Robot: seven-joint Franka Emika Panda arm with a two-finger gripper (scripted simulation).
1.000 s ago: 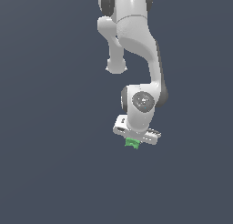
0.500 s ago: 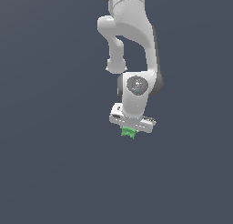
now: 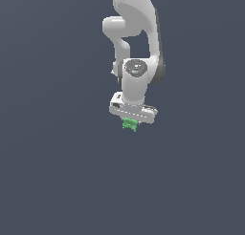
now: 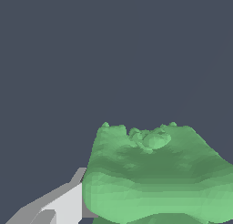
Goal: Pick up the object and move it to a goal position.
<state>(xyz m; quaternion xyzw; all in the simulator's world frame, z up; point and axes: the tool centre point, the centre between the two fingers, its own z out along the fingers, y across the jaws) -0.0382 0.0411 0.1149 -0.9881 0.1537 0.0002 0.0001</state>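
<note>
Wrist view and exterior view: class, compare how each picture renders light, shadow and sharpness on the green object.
Exterior view: flat, even lighting on a plain dark background, no cast shadow or glare; the green object is tiny and coarse under the gripper. Wrist view: the object fills the lower frame, softly shaded into lumpy bands, cropped at the edge; one grey finger shows beside it.

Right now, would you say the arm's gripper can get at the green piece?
Yes, it seems to have it already: the green piece sits directly under the gripper, apparently between its fingers, with nothing else nearby.
</note>
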